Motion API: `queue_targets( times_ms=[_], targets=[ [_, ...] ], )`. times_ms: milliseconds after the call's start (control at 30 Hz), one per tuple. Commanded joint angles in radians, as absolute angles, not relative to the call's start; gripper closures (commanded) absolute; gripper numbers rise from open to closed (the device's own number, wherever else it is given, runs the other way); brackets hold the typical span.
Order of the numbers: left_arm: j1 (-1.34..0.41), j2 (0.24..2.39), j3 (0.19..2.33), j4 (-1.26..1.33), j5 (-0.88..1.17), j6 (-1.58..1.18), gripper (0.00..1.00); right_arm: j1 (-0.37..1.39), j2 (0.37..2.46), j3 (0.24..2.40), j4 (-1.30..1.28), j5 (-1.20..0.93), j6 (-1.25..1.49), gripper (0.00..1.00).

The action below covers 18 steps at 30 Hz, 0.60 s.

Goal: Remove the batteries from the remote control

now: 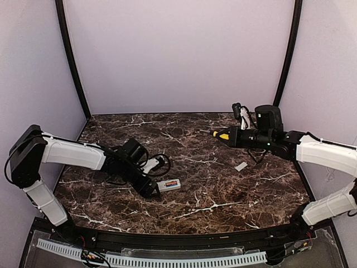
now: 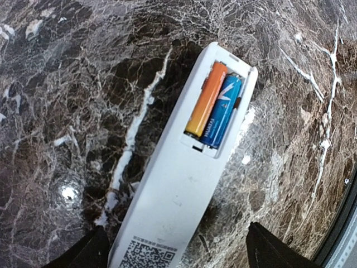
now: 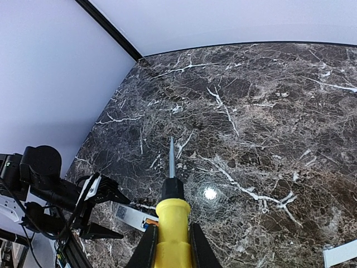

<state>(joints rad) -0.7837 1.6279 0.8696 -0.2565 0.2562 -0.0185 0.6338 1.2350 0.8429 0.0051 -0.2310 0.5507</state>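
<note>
**Remote lies open on the marble, both cells seated**

Top view: the remote control lies flat on the dark marble table, lower left of centre, and its long axis runs nearly left-right. The left gripper is low over its left end.

Left wrist view: the remote control runs from bottom centre up towards the upper right, with its battery bay uncovered. The batteries sit side by side in the bay, one showing orange and one blue. A dark code mark is printed at the near end. The left gripper's fingers stand on either side of the body with the jaws spread, and marble shows between the right-hand finger and the plastic. Whether the other finger touches the edge, I cannot tell; nothing is gripped.

Right of centre in the top view, the right gripper is clenched on the yellow stick tool, tip pointing left, well apart from the remote. The right wrist view shows the yellow stick tool pinched between both fingers.

A small white lid piece lies flat on the marble, just below that arm.
</note>
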Motion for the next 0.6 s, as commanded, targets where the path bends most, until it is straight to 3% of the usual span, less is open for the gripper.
queue_targets(
  times_ms=[0, 367, 567],
  targets=[
    [-0.792, 1.653, 0.907, -0.288, 0.308, -0.017, 0.16, 0.626, 1.219, 0.83, 0.021, -0.218, 0.528, 1.0],
    [-0.887, 1.698, 0.967, -0.303, 0.294, -0.071, 0.26, 0.62, 1.198, 0.818, 0.02, -0.208, 0.524, 1.0],
    [-0.923, 1.695, 1.007, -0.414, 0.093, -0.144, 0.29, 0.616, 1.181, 0.819, 0.006, -0.199, 0.524, 1.0]
  ],
)
